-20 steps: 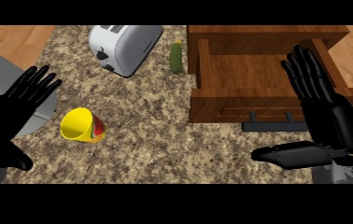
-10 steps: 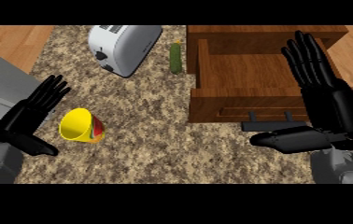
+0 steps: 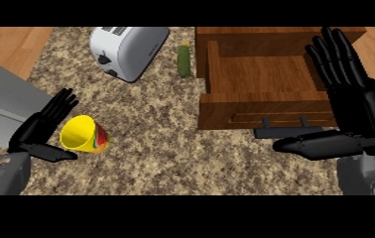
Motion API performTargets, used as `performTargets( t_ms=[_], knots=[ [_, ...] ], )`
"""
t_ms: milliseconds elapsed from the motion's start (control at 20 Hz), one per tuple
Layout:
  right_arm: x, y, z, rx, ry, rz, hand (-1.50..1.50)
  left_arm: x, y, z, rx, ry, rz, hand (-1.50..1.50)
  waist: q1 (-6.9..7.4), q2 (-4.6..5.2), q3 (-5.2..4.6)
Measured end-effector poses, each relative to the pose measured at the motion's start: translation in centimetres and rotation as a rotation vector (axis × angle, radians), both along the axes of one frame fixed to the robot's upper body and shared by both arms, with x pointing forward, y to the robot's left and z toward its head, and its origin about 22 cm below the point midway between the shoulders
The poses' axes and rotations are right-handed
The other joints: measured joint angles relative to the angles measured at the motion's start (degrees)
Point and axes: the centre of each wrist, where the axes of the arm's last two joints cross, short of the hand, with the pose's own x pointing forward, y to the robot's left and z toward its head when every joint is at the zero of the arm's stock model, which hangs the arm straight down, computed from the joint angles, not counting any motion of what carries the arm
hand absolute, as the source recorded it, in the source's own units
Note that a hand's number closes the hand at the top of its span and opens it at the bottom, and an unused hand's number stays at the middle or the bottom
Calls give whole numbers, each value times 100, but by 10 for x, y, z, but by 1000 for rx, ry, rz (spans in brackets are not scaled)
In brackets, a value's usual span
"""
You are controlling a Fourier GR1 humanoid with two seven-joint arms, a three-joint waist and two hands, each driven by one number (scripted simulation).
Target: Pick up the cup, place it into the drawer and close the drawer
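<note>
Left hand (image 3: pixel 42 127) open, fingers straight, thumb spread, holding nothing. Yellow cup (image 3: pixel 83 134) stands upright just right of that hand's palm, in the gap between thumb and fingers, mouth facing up; contact unclear. Right hand (image 3: pixel 344 100) also open and empty, over the right edge of the open wooden drawer (image 3: pixel 260 73), handle (image 3: pixel 287 131) just left of its thumb. Risk: upright cup may slide or tip over if fingers nudge it before closing. Toaster (image 3: pixel 126 51) sits well beyond the left hand.
</note>
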Motion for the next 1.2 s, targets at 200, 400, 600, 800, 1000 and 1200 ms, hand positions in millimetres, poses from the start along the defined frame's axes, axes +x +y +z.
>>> performTargets(
  t_ms=[200,400,600,800,1000,1200],
  knots=[
    [4,-4,4,-7,-1,9,-150,-10,0,-15,25,6,14,-150,-9,11,-5],
    [0,-4,6,-7,-7,11,-150,-19,-5,-29,39,5,26,-150,-48,16,-11],
    [2,-6,5,-3,-3,10,-150,-19,-6,-33,41,-6,28,-150,-58,31,-16],
    [4,-4,6,-2,-4,13,-150,-20,-13,-39,39,-15,21,-150,-69,39,-20],
    [8,-1,5,1,0,17,-150,-14,-28,-44,26,-28,8,-150,-83,51,-23],
    [9,-3,6,-2,0,16,-150,-13,-33,-47,26,-35,-6,-150,-90,49,-21]
  ],
)
